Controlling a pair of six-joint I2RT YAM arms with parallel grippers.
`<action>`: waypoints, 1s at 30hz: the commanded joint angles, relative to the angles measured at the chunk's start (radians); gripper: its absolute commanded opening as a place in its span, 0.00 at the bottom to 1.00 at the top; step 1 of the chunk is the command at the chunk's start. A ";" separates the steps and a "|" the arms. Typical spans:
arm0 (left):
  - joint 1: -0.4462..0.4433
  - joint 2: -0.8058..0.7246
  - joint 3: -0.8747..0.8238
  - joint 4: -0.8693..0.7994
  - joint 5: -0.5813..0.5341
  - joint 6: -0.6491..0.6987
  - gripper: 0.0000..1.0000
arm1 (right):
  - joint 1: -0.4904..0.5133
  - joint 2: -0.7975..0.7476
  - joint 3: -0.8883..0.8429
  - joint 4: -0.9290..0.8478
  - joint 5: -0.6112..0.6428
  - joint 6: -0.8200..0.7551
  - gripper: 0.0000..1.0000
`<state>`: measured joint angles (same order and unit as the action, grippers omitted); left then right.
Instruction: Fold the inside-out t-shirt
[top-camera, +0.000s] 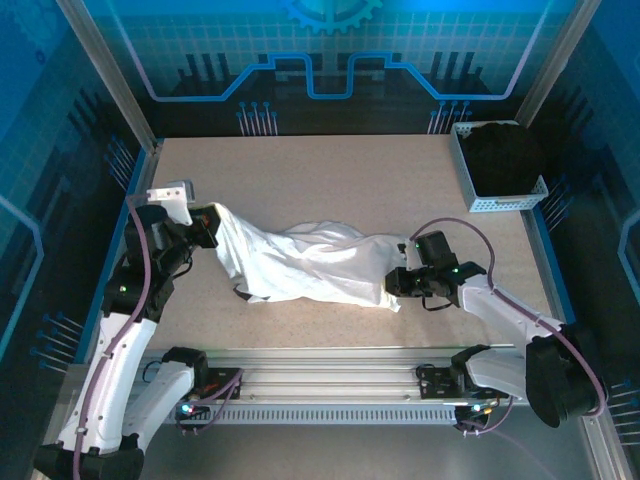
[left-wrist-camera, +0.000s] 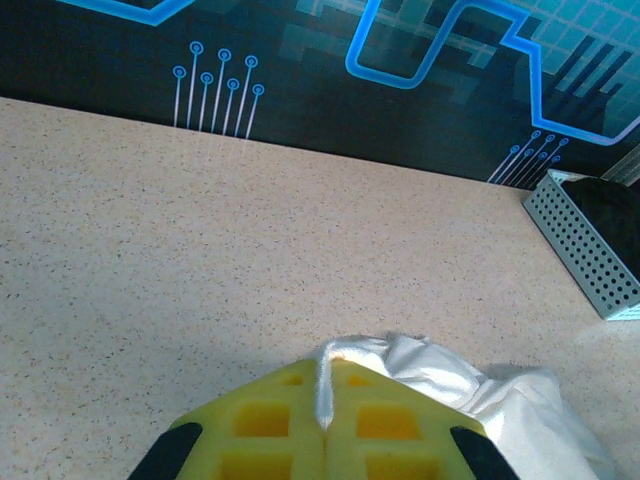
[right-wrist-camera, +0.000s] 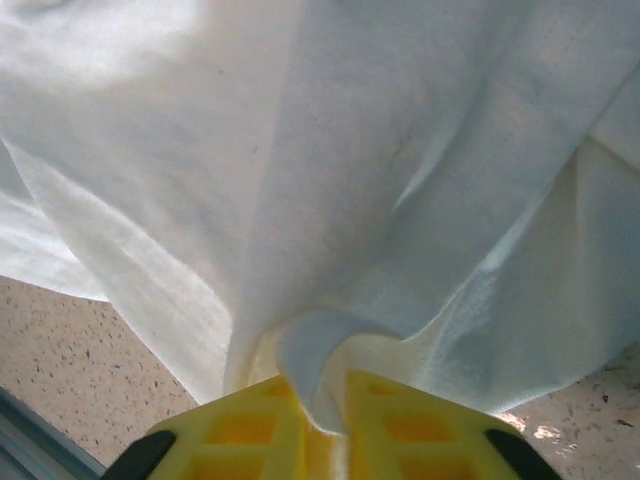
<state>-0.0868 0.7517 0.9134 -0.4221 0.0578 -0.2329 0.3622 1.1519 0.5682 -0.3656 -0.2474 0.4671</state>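
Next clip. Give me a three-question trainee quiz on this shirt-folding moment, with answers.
1. True or false: the left gripper is shut on the t-shirt.
2. Where is the black garment? A in the basket; B under the t-shirt; C beside the t-shirt.
3. What does the right gripper hold?
Key: 1 true; 2 A; 3 a bunch of the t-shirt's cloth.
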 joint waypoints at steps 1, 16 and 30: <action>0.012 -0.003 -0.008 0.019 0.021 0.019 0.00 | -0.019 -0.043 0.036 -0.027 -0.009 -0.023 0.13; 0.043 0.009 0.006 0.016 0.031 -0.013 0.00 | -0.129 -0.192 0.091 -0.081 -0.070 -0.146 0.00; 0.314 0.222 0.453 0.014 0.225 -0.330 0.00 | -0.341 -0.093 0.707 -0.071 -0.215 -0.093 0.00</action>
<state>0.1638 0.9398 1.2095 -0.4461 0.1955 -0.4458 0.0578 1.0443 1.1145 -0.4355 -0.4316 0.3660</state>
